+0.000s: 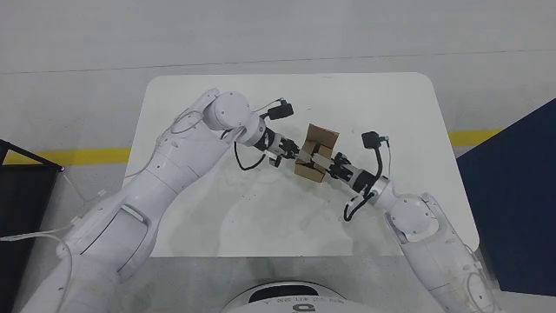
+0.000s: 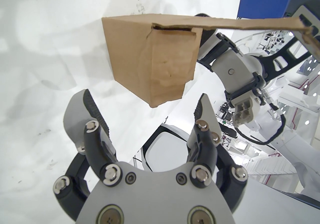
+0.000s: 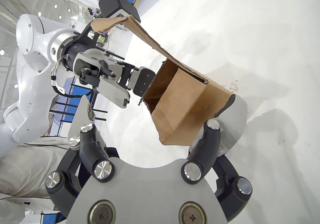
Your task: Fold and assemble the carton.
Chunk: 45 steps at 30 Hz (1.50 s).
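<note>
Ahead of our left tool [image 2: 145, 95], just beyond it, sits the carton [image 2: 150, 60], a brown half-made box with one closed corner turned toward that tool. Its fingers [image 2: 96, 112] stand well apart and grip nothing. Seen from the other wrist, one pad [image 3: 143, 80] lies at the rim of the carton's open mouth, and we judge it is there to steady that side. From the carton's top edge a long flap [image 2: 250, 23] sticks out unfolded, running toward our right arm. Behind the carton our right tool [image 3: 161, 103] is spread wide too, one finger [image 3: 235, 110] against an outer corner and the other clear of the cardboard. We think both tools brace the box between them over the white surface [image 1: 408, 113] so the flap can be bent over next. Whether the carton rests on that surface we cannot tell.
</note>
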Motion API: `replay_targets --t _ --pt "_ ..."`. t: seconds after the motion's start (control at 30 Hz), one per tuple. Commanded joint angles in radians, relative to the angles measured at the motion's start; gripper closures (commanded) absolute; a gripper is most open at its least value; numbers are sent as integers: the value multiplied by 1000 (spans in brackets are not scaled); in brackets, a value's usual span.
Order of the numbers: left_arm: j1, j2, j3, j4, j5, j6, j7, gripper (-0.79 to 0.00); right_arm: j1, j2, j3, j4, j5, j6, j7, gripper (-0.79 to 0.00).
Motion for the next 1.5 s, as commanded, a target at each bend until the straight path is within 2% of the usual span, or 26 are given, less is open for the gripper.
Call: replay_targets --t 0.0,0.1,0.23,0.37,0.5,0.67,0.77,0.87,0.97,1.07,1.13,1.33,1.43,1.47 --pt "3 4 -8 -9 4 5 4 -686 -3 1 2 -2 -2 0 -1 -785" --pt "8 11 -21 -17 18 22 12 -656 -10 2 5 -6 -1 -2 -4 -785" --pt "17 21 -35 -34 41 34 14 -656 -18 4 8 -13 -3 -1 -6 -785" --pt "15 18 -28 -35 44 14 19 -628 -21 6 10 -18 -1 2 1 -785" --pt "-10 0 -1 7 36 -21 24 -588 -21 8 11 -23 -2 2 10 -785" --pt "-57 -26 39 73 48 -31 23 -474 -32 10 17 -26 -1 0 9 -785" --pt "-79 -42 65 89 56 -31 16 -431 -38 12 20 -24 3 -3 9 -785" --pt "-96 -61 86 111 43 -47 15 -428 -41 13 21 -24 4 -6 9 -785" --pt "-113 -79 105 137 36 -61 19 -471 -48 14 24 -23 7 -9 7 -785" --pt "-130 -94 121 165 38 -66 11 -474 -54 16 29 -24 10 -11 3 -785" --pt "-140 -104 132 182 39 -67 3 -382 -56 16 29 -23 10 -12 2 -785" --pt "-160 -129 150 224 34 -90 10 -299 -51 17 20 -16 15 -11 8 -785" --pt "-168 -138 154 243 34 -94 8 -166 -48 17 17 -11 19 -12 9 -785" --pt "-171 -140 154 247 33 -95 8 0 -47 17 17 -10 20 -12 9 -785"
